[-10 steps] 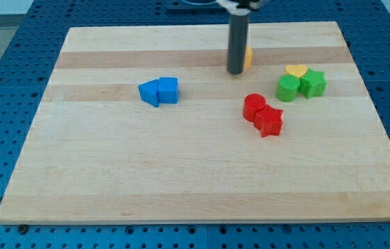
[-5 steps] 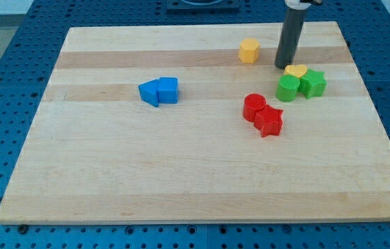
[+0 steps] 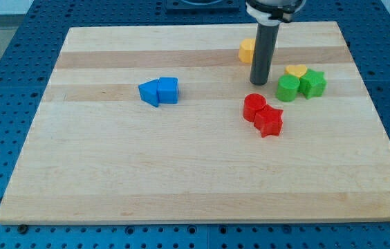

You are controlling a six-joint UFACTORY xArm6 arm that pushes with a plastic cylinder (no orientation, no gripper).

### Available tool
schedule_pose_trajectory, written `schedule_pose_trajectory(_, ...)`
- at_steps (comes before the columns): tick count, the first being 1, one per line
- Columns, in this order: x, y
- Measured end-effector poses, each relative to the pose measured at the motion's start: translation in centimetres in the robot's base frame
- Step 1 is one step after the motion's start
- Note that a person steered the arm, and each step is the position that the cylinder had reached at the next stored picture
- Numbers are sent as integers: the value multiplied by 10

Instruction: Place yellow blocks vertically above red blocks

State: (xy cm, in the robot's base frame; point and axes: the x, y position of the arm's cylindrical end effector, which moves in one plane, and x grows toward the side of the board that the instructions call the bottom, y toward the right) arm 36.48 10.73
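Rod shaft hides part of the yellow hexagonal block. My tip holds nothing, resting on the wooden board just above the red round block. No writing is legible.

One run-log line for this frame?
my tip: above red cylinder, beside yellow block | yellow heart: against green blocks | task: unfinished

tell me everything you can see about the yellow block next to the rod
The yellow block looks like a small, matte, many-sided prism, though its exact shape is hard to make out. It sits flat on the wooden board near the view's top, right of centre. The rod hides its right part, so only the left portion shows. My tip rests lower in the view, just to the block's lower right; whether the rod touches the block cannot be told. No other block touches it.
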Motion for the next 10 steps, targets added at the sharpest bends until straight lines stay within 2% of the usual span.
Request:
schedule_pose_trajectory(3,25,106)
schedule_pose_trajectory(4,28,118)
schedule_pose_trajectory(6,27,118)
schedule_pose_trajectory(7,-5,118)
schedule_pose_trajectory(10,-23,79)
